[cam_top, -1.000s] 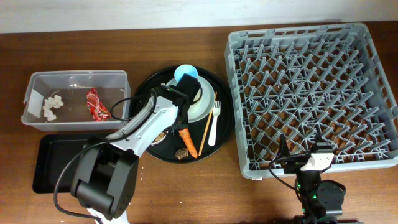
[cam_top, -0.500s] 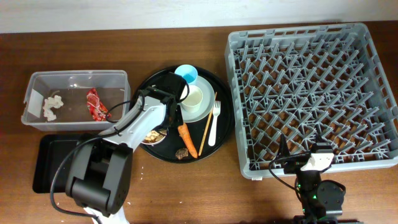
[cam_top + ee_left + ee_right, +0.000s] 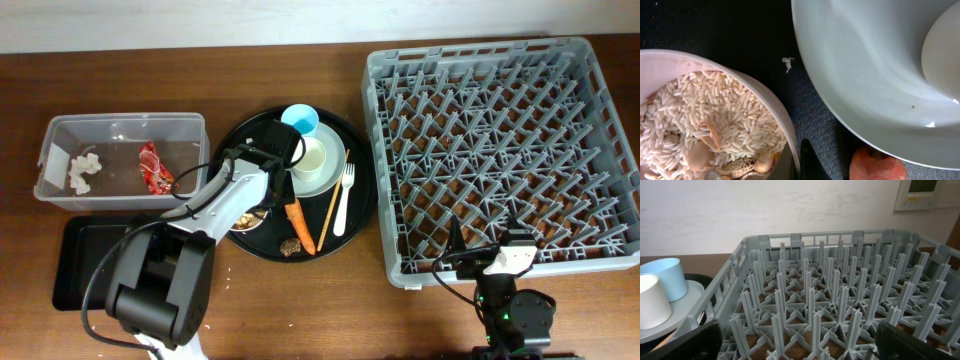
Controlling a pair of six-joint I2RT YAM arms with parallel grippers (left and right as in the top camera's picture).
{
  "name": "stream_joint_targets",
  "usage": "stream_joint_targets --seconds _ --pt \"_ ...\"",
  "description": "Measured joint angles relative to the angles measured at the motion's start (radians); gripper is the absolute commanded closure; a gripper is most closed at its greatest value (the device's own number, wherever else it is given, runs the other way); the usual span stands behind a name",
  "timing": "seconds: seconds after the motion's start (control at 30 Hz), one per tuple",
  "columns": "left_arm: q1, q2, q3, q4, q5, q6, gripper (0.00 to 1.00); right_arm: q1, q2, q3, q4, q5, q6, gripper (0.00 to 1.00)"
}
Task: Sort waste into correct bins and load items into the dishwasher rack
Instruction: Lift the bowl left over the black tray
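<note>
**Left gripper (image 3: pixel 796 167):** jaws together, clamped on the rim of the white-pink bowl (image 3: pixel 771 100). 1 dark finger is outside the rim.

**Bowl:** sits on the left part of the round black tray (image 3: pixel 240 140) and is filled with rice-like scraps (image 3: pixel 705 110). From overhead, the left arm covers most of it.

**Obstructions:** the pale grey plate (image 3: pixel 865 75) lies near the bowl with a strip of tray between them. The carrot (image 3: pixel 877 165) sits just beside the outer finger. The cream cup (image 3: pixel 311 155) stands on the plate, and the blue cup (image 3: pixel 300 119) stands behind it. The chopstick (image 3: pixel 330 212), fork (image 3: pixel 343 195) and brown lump (image 3: pixel 292 246) lie further right on the tray.

**Bins:** the clear tub (image 3: pixel 120 122) holds the red wrapper (image 3: pixel 155 168) and the white tissue (image 3: pixel 84 170). The shallow black tray (image 3: pixel 95 260) lies in front of it.

**Right gripper (image 3: pixel 795 342):** fingers wide apart, holding nothing, at the near edge of the dishwasher rack (image 3: pixel 500 140).

**Change since 1 second ago:** the left gripper has lowered at the bowl and closed. Nothing else has moved.
</note>
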Motion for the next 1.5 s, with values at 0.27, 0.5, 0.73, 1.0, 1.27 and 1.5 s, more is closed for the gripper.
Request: stream_joint_targets --seconds 0.27,0.5,0.73,1.0,1.27,1.5 --pt "0.000 -0.082 0.015 -0.092 0.023 0.000 1.00 0.000 0.000 0.000 0.000 0.000 0.000 0.01" --pt "0.000 -0.202 0.015 -0.120 0.023 0.022 1.00 0.000 0.000 0.000 0.000 0.000 0.000 0.01" --pt "0.151 -0.385 0.015 -0.262 0.022 0.027 1.00 0.000 0.000 0.000 0.000 0.000 0.000 0.01" --pt "0.527 -0.415 0.015 -0.385 0.065 0.027 1.00 0.000 0.000 0.000 0.000 0.000 0.000 0.01" --pt "0.752 -0.419 -0.019 -0.455 0.113 0.047 1.00 0.000 0.000 0.000 0.000 0.000 0.000 0.01" --pt "0.752 -0.419 -0.019 -0.473 0.109 0.181 1.00 0.000 0.000 0.000 0.000 0.000 0.000 0.01"
